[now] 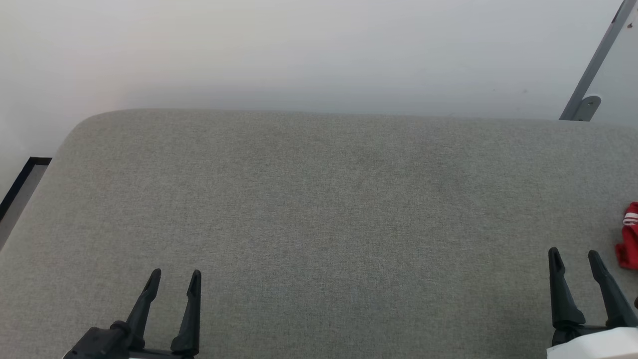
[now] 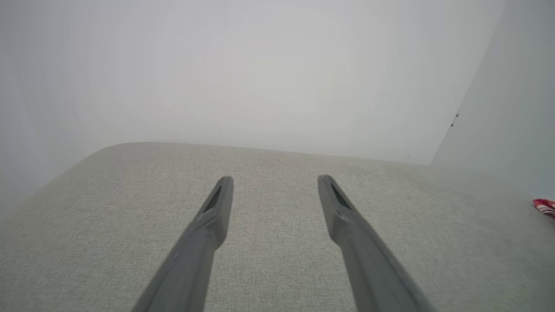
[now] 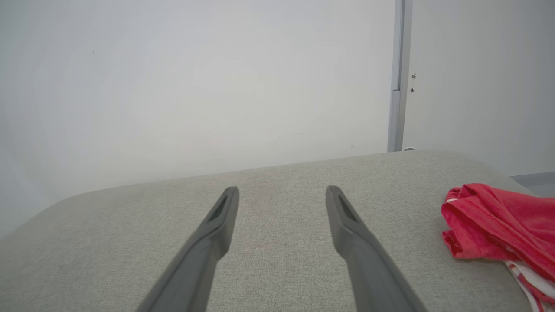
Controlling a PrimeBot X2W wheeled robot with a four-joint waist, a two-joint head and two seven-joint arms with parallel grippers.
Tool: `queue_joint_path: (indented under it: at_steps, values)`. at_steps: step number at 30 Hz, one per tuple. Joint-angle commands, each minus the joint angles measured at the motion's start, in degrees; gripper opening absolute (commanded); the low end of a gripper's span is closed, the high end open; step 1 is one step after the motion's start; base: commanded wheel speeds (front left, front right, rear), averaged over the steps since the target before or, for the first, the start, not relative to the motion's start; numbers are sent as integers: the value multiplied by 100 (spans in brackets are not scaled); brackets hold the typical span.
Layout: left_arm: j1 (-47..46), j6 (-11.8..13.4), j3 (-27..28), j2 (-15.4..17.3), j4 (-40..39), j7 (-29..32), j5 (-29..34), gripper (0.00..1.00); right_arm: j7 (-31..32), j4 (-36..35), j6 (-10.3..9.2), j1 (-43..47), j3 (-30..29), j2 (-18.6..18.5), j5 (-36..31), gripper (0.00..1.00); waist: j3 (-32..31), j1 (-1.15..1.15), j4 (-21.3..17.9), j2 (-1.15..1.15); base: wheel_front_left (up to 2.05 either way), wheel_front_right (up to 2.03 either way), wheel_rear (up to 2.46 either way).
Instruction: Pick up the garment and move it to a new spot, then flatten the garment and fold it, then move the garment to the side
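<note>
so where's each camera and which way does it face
head view: on the head, looking forward and down at the grey fabric surface and pale wall; open left end effector lower left, open right end effector lower right.
left wrist view: on the left wrist, looking along its dark fingers across the surface.
right wrist view: on the right wrist, likewise along its own fingers.
shared: the crumpled red soft-fabric garment at every view's right edge.

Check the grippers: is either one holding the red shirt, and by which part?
Nothing is held. The left gripper and the right gripper both stand open and empty over the gray surface; the garment lies crumpled to the right gripper's right, untouched.
</note>
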Motion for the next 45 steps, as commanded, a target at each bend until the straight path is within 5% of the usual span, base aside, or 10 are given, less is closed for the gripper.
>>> queue_joint_path:
  at_steps: [1, 23, 24, 45]
  values:
    - [-31, 4, 11, 10, -13, -11, -9, 100, 14, -18, -4, 80, 0, 27, -17, 100, -2, 0, 3, 0, 0, 0, 0]
    - [88, 4, 146, -46, -71, -11, 90, 100, 37, 4, -4, 68, 66, 23, -18, 100, -64, 0, -31, 0, 0, 0, 0]
    - [25, 0, 128, -52, -57, 0, 69, 0, 25, 13, 0, 39, 64, 27, 4, 0, -64, 0, -32, 0, 0, 0, 0]
    - [-294, 5, 222, -189, 379, 407, -1778, 0, 335, 496, 1, -271, 99, 165, 1672, 0, -39, 0, -94, 0, 0, 0, 0]
